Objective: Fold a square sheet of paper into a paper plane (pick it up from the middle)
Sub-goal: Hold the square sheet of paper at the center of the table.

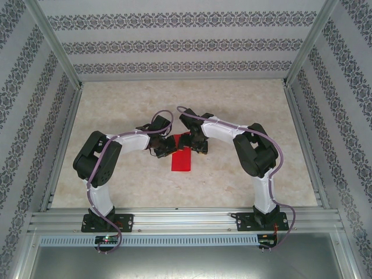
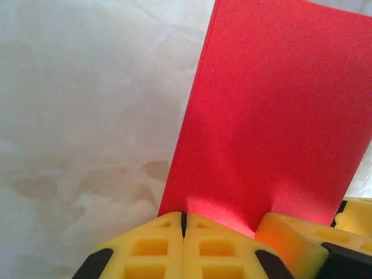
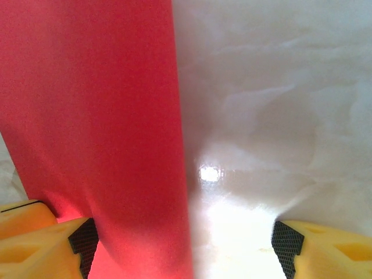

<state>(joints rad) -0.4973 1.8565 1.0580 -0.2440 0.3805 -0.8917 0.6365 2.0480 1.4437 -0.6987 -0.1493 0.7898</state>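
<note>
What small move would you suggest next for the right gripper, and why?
Probably close the right gripper on the thin red rectangular paper sheet: its long edge lies between the open jaws, while the shut left gripper rests at the sheet's other long edge.

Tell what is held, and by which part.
Possibly the red paper. Left tool, shut, rests at the left long edge of the folded red paper, pinching or pressing, I can't tell; right tool is open.

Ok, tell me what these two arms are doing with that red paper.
Both arms meet over the red paper, which lies as a narrow strip, apparently folded. The left gripper is shut at its left long edge; pinching or pressing, I can't tell. The right gripper is open, straddling one long edge.
</note>
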